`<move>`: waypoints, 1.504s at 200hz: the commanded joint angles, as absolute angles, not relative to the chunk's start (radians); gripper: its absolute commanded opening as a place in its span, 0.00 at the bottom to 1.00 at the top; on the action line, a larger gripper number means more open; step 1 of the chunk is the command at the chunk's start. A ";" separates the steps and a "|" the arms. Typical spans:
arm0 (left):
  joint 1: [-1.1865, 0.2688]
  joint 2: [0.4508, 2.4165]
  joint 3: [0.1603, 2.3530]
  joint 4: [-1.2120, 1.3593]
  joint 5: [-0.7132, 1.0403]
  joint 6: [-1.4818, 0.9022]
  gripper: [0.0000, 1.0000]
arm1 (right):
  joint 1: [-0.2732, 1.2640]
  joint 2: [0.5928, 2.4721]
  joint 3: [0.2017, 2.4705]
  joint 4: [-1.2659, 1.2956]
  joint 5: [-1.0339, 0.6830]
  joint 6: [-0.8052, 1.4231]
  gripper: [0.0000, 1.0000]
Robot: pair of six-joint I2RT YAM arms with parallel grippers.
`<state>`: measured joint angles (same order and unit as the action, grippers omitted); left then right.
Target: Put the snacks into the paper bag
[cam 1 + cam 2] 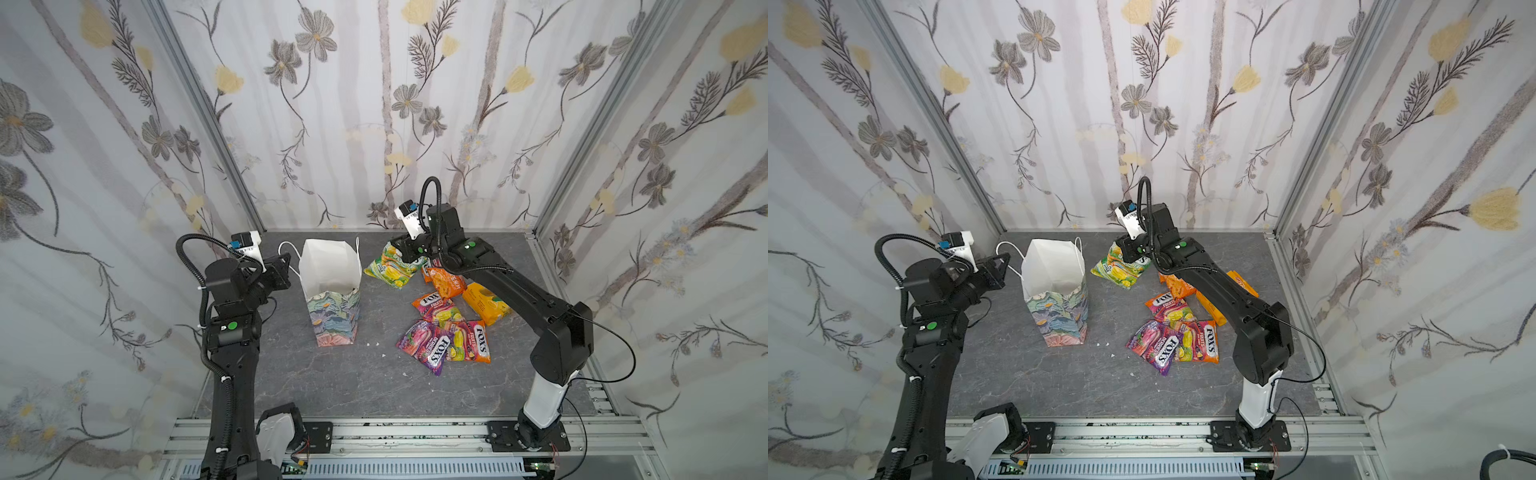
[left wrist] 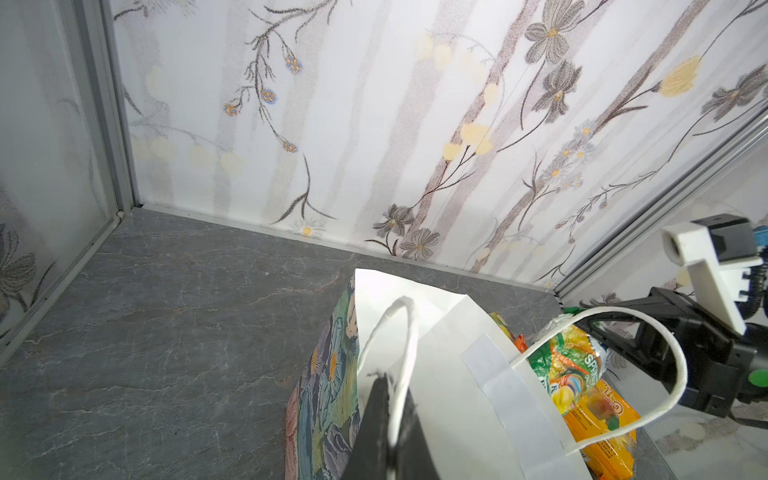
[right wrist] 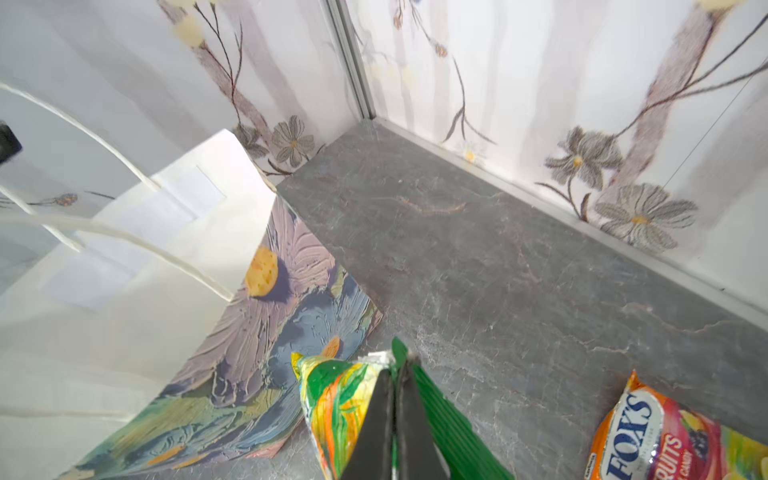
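The paper bag (image 1: 332, 291) (image 1: 1054, 291) stands upright and open at the left of the middle, its white inside showing. My left gripper (image 2: 395, 384) (image 1: 286, 266) is shut on the bag's white cord handle (image 2: 405, 332), beside the bag's left rim. My right gripper (image 3: 398, 365) (image 1: 400, 247) is shut on the sealed edge of a green snack pouch (image 3: 336, 399) (image 1: 390, 268), which hangs tilted just right of the bag. Other snacks lie on the table to the right: an orange pouch (image 1: 446, 282), a yellow-orange box (image 1: 484, 307) and FOX'S pouches (image 1: 436, 309) (image 1: 424, 347) (image 1: 471, 343).
The bag's second cord handle (image 2: 665, 345) loops free on the side towards the snacks. Flower-papered walls (image 1: 374, 124) close in the grey stone-look table (image 1: 353, 382) at back and sides. An aluminium rail (image 1: 415, 432) runs along the front. Small white crumbs (image 1: 376, 344) lie near the bag's base.
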<state>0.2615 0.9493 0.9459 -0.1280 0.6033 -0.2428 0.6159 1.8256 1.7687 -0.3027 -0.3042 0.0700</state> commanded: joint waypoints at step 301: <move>0.261 0.948 0.936 -0.072 0.656 -0.264 0.00 | 0.783 2.036 2.327 0.039 -0.276 0.175 0.00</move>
<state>0.2607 0.9466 0.9382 -0.1097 0.6399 -0.2554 0.7700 2.0144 2.3177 -0.0410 -0.2634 0.1558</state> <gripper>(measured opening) 0.050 0.048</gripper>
